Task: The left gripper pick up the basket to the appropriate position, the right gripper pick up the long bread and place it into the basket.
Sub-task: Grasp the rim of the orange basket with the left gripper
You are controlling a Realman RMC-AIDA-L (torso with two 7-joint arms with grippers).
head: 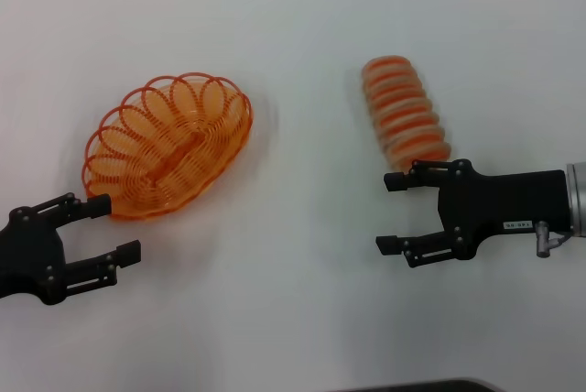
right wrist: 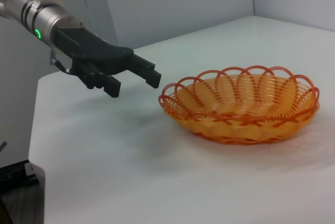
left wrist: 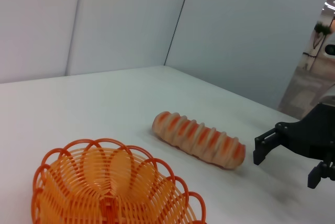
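The orange wire basket (head: 169, 145) sits on the white table at the left; it also shows in the left wrist view (left wrist: 107, 187) and the right wrist view (right wrist: 243, 103). My left gripper (head: 114, 227) is open at the basket's near left rim, one fingertip just short of it. It shows open in the right wrist view (right wrist: 133, 80), apart from the basket. The long bread (head: 405, 113), cream with orange stripes, lies on the table at the right, also in the left wrist view (left wrist: 199, 139). My right gripper (head: 394, 213) is open and empty just in front of the bread's near end (left wrist: 285, 158).
The white table (head: 302, 300) stretches between the basket and the bread. Its edge shows in the right wrist view (right wrist: 36, 145). A dark shape (head: 430, 385) lies at the table's near edge.
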